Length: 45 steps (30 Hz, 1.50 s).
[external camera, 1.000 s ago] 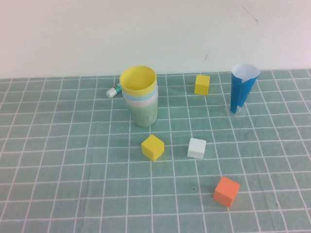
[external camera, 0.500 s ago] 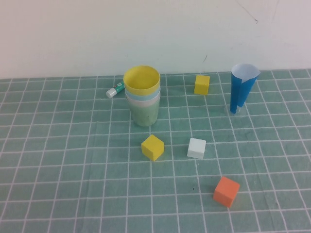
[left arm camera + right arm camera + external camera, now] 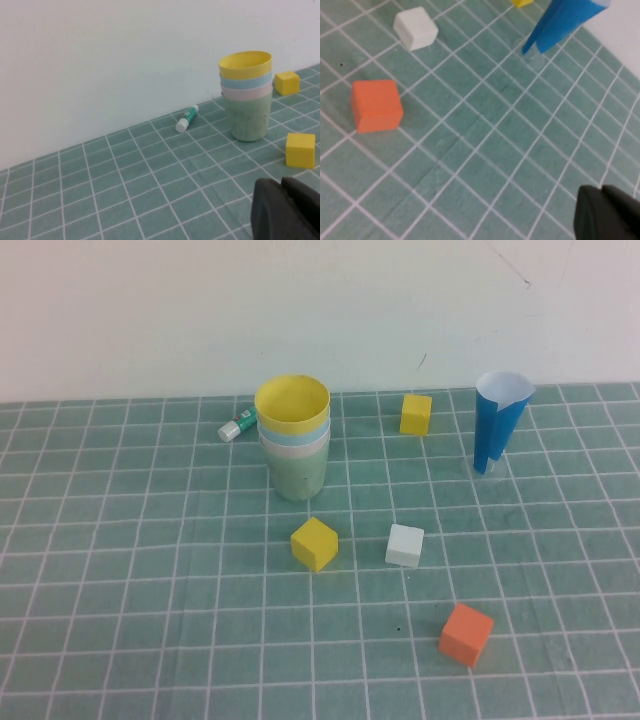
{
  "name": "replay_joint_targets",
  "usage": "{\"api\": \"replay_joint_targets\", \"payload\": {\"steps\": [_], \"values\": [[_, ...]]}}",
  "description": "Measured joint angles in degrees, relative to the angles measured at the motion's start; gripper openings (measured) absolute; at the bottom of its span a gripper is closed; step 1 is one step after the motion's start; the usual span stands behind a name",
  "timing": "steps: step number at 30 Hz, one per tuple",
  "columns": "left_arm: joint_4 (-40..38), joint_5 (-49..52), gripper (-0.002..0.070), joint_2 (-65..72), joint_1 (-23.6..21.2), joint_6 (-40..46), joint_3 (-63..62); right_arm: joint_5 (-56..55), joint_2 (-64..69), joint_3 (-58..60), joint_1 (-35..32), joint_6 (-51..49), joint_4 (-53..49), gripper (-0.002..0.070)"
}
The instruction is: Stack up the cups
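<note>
With all four cups [image 3: 293, 436] nested upright in one stack, yellow on top, it stood ahead of the left gripper [image 3: 287, 207], the nearer one, and well off from the right gripper [image 3: 607, 212], both empty with fingers together.

Smooth plastic cups [image 3: 295, 440], matt cloth-like gridded mat [image 3: 150, 590], glossy blue paper cone [image 3: 498, 420].

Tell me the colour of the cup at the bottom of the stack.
Pale green: the bottom cup holds the pink, light blue and yellow ones nested above it; clearest in the left wrist view.
</note>
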State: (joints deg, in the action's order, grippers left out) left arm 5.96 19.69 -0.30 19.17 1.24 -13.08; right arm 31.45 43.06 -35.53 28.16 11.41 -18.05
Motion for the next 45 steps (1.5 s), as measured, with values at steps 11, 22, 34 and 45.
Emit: {"api": "replay_joint_targets", "payload": {"steps": [11,22,34,45], "values": [[-0.92,2.61,0.0001,0.00,0.00,0.00,0.00,-5.41,-26.39,13.73,0.00,-1.30,8.63,0.0000],[-2.41,2.59,0.0001,0.00,0.00,0.00,1.28,-2.95,-30.33,17.67,0.00,-1.30,9.21,0.0000],[-6.66,6.48,0.0000,-0.21,-8.22,1.08,12.19,-1.60,-30.33,17.79,0.00,-1.30,9.25,0.0000],[-8.34,-2.23,-0.0001,-0.45,-9.66,1.41,13.99,-1.34,-30.33,17.89,0.00,-1.30,9.37,0.0000]]}}
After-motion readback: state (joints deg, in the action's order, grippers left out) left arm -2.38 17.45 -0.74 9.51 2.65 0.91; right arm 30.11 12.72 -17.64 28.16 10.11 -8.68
